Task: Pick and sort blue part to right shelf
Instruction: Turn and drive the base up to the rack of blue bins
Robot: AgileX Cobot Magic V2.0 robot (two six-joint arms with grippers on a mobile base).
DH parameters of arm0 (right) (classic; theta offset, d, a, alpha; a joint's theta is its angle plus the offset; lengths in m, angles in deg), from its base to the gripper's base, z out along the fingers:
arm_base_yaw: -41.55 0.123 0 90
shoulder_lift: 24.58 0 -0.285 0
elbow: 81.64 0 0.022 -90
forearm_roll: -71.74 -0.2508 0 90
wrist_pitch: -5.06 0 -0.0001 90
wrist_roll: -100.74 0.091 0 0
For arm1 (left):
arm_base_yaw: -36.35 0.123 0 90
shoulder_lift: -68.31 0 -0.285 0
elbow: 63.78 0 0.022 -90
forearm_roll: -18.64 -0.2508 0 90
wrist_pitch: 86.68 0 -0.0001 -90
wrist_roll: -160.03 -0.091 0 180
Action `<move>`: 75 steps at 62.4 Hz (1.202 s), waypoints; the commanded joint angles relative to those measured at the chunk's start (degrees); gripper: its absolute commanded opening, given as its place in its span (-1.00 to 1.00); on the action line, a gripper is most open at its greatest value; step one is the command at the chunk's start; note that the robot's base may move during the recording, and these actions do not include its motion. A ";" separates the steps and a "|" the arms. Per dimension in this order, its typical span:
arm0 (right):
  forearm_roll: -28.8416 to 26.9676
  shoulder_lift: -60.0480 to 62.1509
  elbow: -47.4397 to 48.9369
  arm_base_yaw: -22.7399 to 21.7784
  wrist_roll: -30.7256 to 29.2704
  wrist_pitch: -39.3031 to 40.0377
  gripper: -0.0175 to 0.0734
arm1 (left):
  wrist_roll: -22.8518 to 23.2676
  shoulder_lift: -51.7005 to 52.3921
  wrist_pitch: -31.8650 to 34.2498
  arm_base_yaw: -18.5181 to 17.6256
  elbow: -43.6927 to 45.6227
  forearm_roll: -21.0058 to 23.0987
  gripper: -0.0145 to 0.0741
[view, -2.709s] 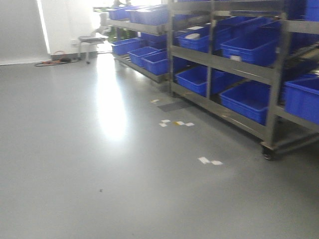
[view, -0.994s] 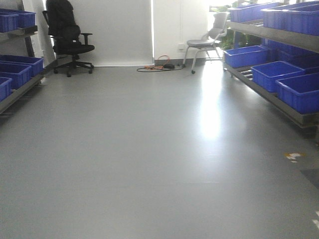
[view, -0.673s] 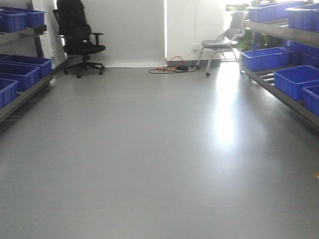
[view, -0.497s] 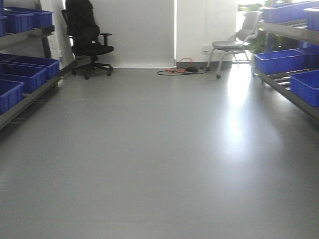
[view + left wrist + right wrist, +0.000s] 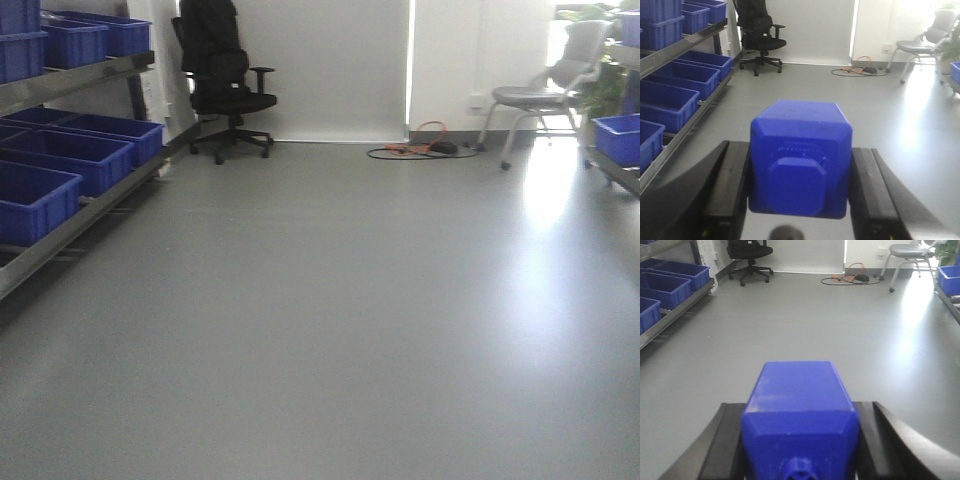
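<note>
Bins (image 5: pixel 95 160) line the rack (image 5: pixel 80 215) while left fingers (image 5: pixel 732 192) clamp a blue part (image 5: pixel 799 160) and right fingers (image 5: pixel 724 442) another blue part (image 5: pixel 800 415)

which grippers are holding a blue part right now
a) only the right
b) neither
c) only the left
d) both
d: in the left wrist view the left gripper has its black fingers pressed against both sides of a blue part, and in the right wrist view the right gripper grips another blue part the same way.
</note>
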 commanded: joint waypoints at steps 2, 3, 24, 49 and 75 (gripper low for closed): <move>-0.26 -0.41 1.69 -0.31 -0.42 5.48 0.20 | 0.21 -0.61 5.54 0.13 1.84 -0.12 -0.08; -0.26 -0.41 1.69 -0.31 -0.42 5.48 0.20 | 0.21 -0.61 5.54 0.13 1.84 -0.12 -0.08; -0.26 -0.41 1.69 -0.31 -0.42 5.48 0.20 | 0.21 -1.37 5.54 0.13 1.84 -0.12 -0.08; -0.26 -0.41 1.69 -0.31 -0.42 5.48 0.20 | 0.21 -1.90 5.54 0.13 1.84 -0.12 -0.08; -0.26 -0.41 1.69 -0.31 -0.42 5.48 0.20 | 0.21 -1.90 5.54 0.13 1.84 -0.12 -0.08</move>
